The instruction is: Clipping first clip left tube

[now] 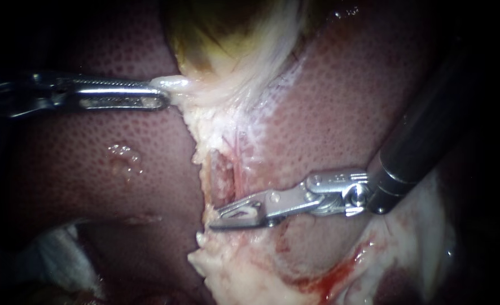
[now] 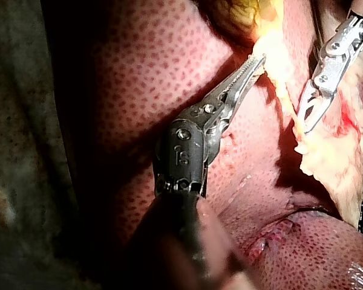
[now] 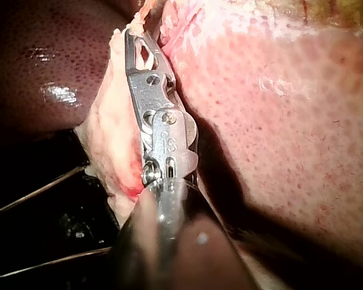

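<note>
My left instrument [image 1: 162, 96] comes in level from the left, its jaws shut on a pale nub of tissue at the edge of the yellow-green gallbladder [image 1: 216, 39]. Below it, a pinkish tube [image 1: 226, 176] runs down a strip of pale fatty tissue [image 1: 222, 260] between the liver lobes. My right instrument [image 1: 219, 219] reaches in from the upper right. Its jaws are slightly open at the lower end of that tube, their tips against the pale strip. In the left wrist view those open jaws [image 2: 304, 121] stand beside a thin pale strand [image 2: 285, 99]. I cannot tell which tube is the left one.
Dark red speckled liver [image 1: 92, 158] lies on both sides of the pale strip. Fresh blood [image 1: 329, 279] marks the tissue under my right instrument's shaft. White gauze [image 1: 52, 260] shows at the lower left. A small pale blister [image 1: 125, 158] sits on the left lobe.
</note>
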Available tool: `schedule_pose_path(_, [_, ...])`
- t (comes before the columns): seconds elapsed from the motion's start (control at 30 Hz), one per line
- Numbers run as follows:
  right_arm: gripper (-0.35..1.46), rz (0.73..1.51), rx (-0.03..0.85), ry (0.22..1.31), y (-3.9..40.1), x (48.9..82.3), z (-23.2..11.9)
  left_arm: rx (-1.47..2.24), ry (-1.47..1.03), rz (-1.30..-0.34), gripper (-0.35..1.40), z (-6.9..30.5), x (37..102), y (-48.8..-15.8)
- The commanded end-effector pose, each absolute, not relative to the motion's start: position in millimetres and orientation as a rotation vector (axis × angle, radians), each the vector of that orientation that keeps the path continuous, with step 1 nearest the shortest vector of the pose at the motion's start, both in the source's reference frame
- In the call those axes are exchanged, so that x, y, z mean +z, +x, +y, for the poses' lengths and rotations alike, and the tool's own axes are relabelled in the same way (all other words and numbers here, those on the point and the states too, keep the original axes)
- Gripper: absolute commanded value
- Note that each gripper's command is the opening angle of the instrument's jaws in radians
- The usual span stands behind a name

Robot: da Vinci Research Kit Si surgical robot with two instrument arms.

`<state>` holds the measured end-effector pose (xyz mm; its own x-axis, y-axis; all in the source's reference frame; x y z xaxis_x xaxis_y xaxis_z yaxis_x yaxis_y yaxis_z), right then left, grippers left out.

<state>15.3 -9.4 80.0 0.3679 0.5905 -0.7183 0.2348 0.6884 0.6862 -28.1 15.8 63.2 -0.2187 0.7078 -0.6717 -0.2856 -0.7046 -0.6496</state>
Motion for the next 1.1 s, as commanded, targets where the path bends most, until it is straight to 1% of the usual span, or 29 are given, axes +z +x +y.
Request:
schedule_pose_path(0.03, [-0.25,1.206,0.264,0.826,15.3,80.0,-9.4,1.975,-1.390,-0.520,-0.35,15.8,63.2,-28.1])
schedule_pose_path(0.23, [-0.22,1.206,0.264,0.827,15.2,79.9,-9.4,1.975,-1.390,-0.520,-0.35,15.8,63.1,-28.1])
schedule_pose_path(0.33, [-0.09,1.207,0.265,0.829,15.1,79.8,-9.2,1.975,-1.391,-0.520,-0.35,15.8,63.1,-28.1])
schedule_pose_path(0.37, [0.00,1.207,0.265,0.830,14.9,79.6,-9.0,1.975,-1.391,-0.520,-0.35,15.8,63.1,-28.1])
schedule_pose_path(0.5, [0.21,1.207,0.270,0.833,14.1,78.9,-8.3,1.975,-1.391,-0.520,-0.35,15.8,63.1,-28.0])
schedule_pose_path(0.6, [0.31,1.207,0.279,0.832,13.5,78.1,-7.6,1.976,-1.391,-0.520,-0.35,15.7,63.1,-28.0])
schedule_pose_path(0.8, [0.37,1.204,0.293,0.830,13.0,76.8,-6.6,1.975,-1.391,-0.520,-0.35,15.8,63.1,-28.0])
schedule_pose_path(1.1, [0.42,1.206,0.298,0.813,15.1,77.7,-7.5,1.975,-1.390,-0.520,-0.35,15.8,63.1,-28.1])
